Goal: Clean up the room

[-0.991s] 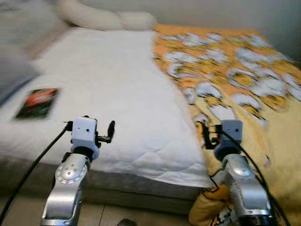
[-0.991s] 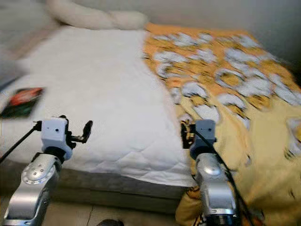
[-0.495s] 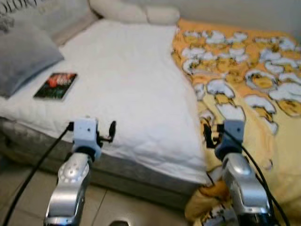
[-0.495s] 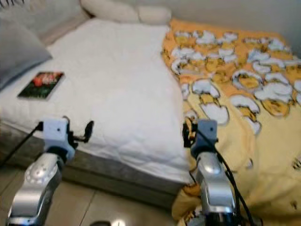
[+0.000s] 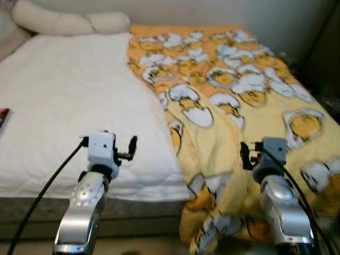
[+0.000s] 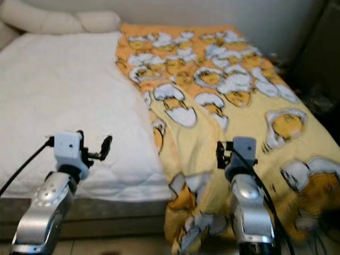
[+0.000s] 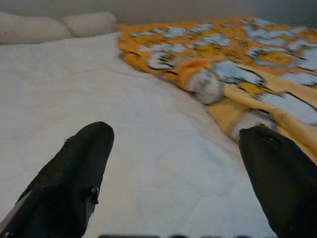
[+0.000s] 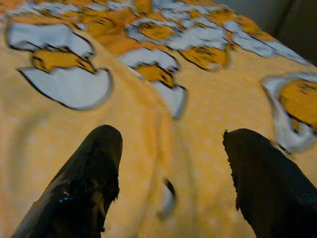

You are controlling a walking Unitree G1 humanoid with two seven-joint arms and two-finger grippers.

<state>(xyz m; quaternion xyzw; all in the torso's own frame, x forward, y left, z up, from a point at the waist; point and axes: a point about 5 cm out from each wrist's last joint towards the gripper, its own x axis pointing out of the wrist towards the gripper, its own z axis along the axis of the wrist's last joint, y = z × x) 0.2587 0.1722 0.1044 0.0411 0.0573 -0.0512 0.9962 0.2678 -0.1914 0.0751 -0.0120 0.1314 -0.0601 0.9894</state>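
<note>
Spanning nearly the whole scene, a bed (image 5: pixel 64 106) with a white quilted mattress cover stands against a pale wall. A yellow blanket (image 5: pixel 239 106) printed with egg cartoon figures covers the bed's right half, its near end spilling over the foot of the bed toward the floor. A long cream pillow (image 5: pixel 64 22) lies along the head of the bed, at its far left corner. Over the bed's near edge, on the white cover, the left gripper (image 7: pixel 178 173) hovers with its black fingers spread wide and nothing between them. Above the blanket near the bed's foot, the right gripper (image 8: pixel 171 178) likewise hangs with fingers wide apart and empty. A dark book's edge (image 5: pixel 2 118) shows on the bed's left side.
</note>
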